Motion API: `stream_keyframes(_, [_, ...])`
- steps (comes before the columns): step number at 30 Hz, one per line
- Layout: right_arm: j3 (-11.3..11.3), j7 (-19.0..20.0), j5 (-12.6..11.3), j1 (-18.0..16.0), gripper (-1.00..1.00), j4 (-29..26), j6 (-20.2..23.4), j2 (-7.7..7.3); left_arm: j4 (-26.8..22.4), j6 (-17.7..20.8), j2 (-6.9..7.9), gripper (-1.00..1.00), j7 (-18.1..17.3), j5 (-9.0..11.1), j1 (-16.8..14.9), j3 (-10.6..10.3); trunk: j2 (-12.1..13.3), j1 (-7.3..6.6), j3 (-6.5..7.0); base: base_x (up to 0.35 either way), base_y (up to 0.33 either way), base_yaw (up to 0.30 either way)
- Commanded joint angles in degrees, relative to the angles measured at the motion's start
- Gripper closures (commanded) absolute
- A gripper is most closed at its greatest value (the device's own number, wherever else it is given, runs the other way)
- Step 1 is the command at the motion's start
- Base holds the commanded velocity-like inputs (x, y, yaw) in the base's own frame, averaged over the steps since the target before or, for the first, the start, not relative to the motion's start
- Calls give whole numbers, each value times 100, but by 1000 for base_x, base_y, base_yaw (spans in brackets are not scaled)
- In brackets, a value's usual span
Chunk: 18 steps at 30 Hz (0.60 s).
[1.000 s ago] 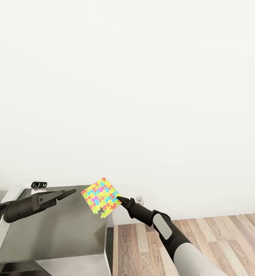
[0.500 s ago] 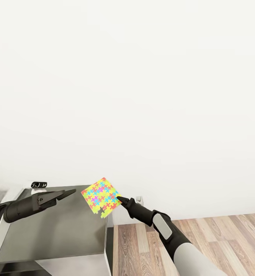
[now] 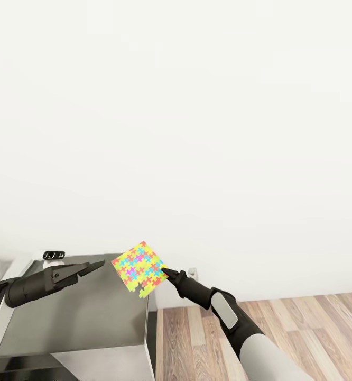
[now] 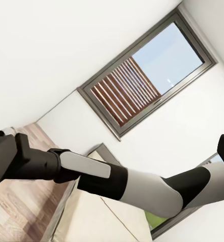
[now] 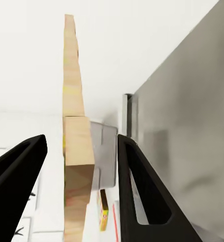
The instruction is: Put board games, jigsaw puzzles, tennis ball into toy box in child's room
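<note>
A thin, square, multicoloured jigsaw puzzle sheet (image 3: 139, 269) (yellow, green, pink, blue) hangs tilted above the dark grey tabletop's (image 3: 86, 317) corner, seemingly untouching.

White wall (image 3: 197, 132) takes up most of the head view. Wood-plank floor (image 3: 303, 328) at lower right. Small white wall outlet (image 3: 193, 273) low on the wall near the floor. Small black object (image 3: 53, 255) at far left, too small to identify. Window with brown slats (image 4: 142, 80) in the left wrist view.

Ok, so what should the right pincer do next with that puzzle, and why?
Probably carry it leftward over the table without letting go: the right pincer grips the jigsaw puzzle by one edge, tilted in the air above the table's right corner.
</note>
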Motion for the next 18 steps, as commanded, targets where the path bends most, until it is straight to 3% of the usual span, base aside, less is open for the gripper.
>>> stream_keyframes(1, [5,-15,-26,-4,100,-82,40,0,-2,60,1,-100,-22,-4,-4,-1,-12,2,-13,-134,0,0])
stream_keyframes(18, [1,3,-18,-6,100,-393,27,0,-2,59,-7,-100,-22,-3,-4,-1,-12,2,-13,-23,0,0])
